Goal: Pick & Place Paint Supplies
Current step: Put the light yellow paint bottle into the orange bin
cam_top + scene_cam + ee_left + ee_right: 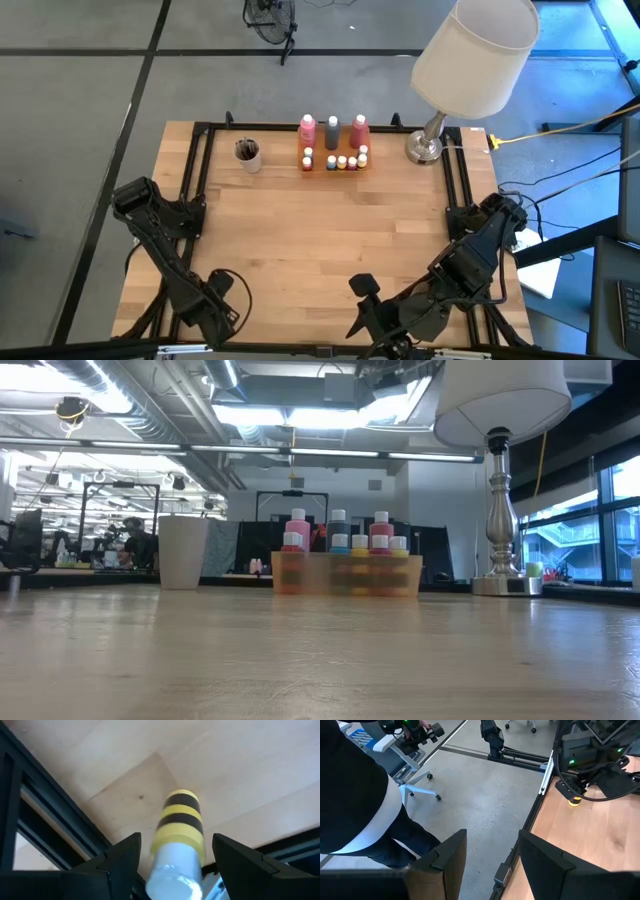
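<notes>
Three white-capped bottles, pink (307,130), grey (333,130) and pink (359,128), stand in the orange tray (345,588) at the table's far middle. Small pots (342,161) with white lids stand in front of them. Left of the tray, thin dark brushes (243,147) stick up out of the beige cup (250,158). My left gripper (222,300) hangs open near the table's near left corner, pointing down, its fingers (122,857) on either side of a yellow-and-black striped post (179,822) without touching it. My right gripper (362,300) stands open and empty above the near edge.
A lamp with a white shade (475,55) and a metal base (424,150) stands at the far right corner. Black frame rails (205,150) run along the table's edges. Beyond the table's near edge, a person in dark clothes (350,795) stands near an office chair (417,790). Bare wood (320,230) lies between the tray and the arms.
</notes>
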